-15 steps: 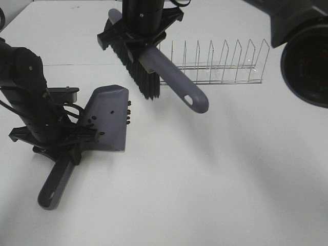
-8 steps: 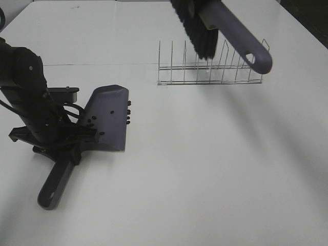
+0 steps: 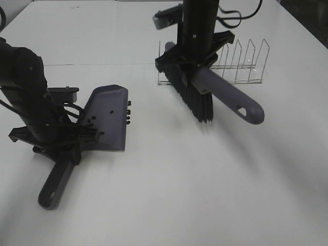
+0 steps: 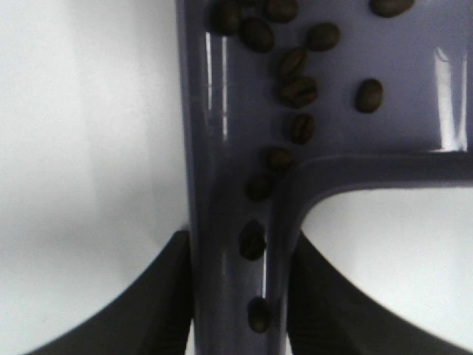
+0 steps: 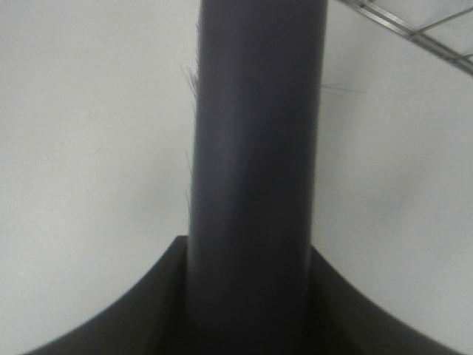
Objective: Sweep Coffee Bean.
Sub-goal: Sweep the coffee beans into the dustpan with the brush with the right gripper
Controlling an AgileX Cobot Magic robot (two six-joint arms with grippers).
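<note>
The left gripper [image 4: 240,299] was closed hard on the grey dustpan handle [image 4: 229,185], one dark finger [image 4: 166,303] pressed against each side of it. The coffee beans [image 4: 298,91] lay inside the pan. In the left wrist view a loose cluster sat on the pan floor, and a single-file trail ran down the handle's trough to between the fingers. That trail followed the handle's long axis, while the oval beans themselves pointed every which way.

From the high camera, the left gripper [image 3: 56,138] held the dustpan [image 3: 107,123] flat on the white table [image 3: 205,184]. The handle [image 3: 54,184] ran toward the near left, and the pan's open lip faced right. A few more coffee beans [image 3: 128,112] sat in a short row at that lip; whether they were on it or just off it could not be told.

The right gripper [image 5: 251,296] was clamped the same way around the grey brush handle [image 5: 255,148], which filled the gap between its fingers. In the high view the right gripper [image 3: 192,56] gripped the brush [image 3: 197,100] near its head, well apart from the dustpan. The brush's long axis slanted from the far left to the near right. Its holed handle end pointed near right and its black bristles hung downward. A wire rack [image 3: 241,72] stood just behind it.
</note>
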